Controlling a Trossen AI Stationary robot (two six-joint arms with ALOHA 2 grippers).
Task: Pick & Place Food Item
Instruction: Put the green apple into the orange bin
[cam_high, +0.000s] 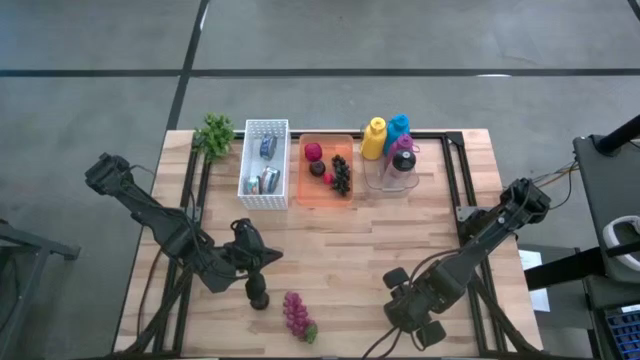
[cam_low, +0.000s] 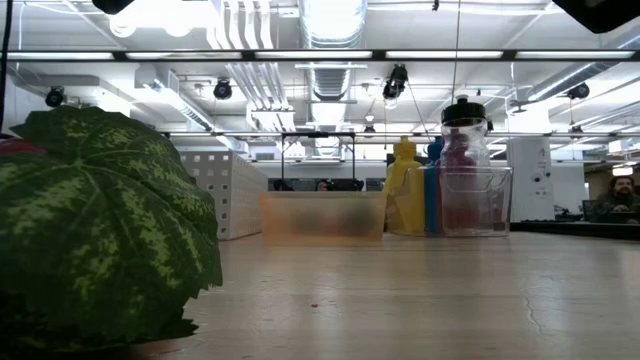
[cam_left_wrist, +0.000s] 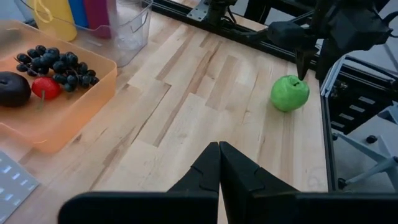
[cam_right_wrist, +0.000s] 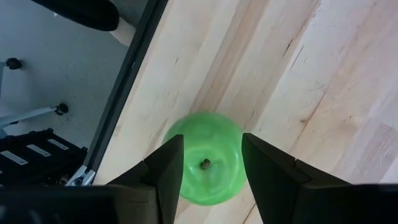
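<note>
A green apple (cam_right_wrist: 204, 167) rests on the wooden table near its front right. It also shows in the left wrist view (cam_left_wrist: 290, 93), and my right arm hides it in the high view. My right gripper (cam_right_wrist: 211, 140) is open and points down over the apple, one finger on either side of its top. It shows from the side in the left wrist view (cam_left_wrist: 303, 70), just above the apple. My left gripper (cam_left_wrist: 219, 152) is shut and empty, high over the table's front left (cam_high: 258, 296), beside a bunch of purple grapes (cam_high: 297, 315).
An orange tray (cam_high: 326, 195) at the back holds dark grapes, a strawberry and a dark fruit. Left of it is a white basket (cam_high: 264, 163) with cans, right of it a clear tub (cam_high: 392, 175) of bottles. A green plant (cam_high: 214, 133) is at the back left. The grapes' leaf (cam_low: 100, 230) fills the low view's left.
</note>
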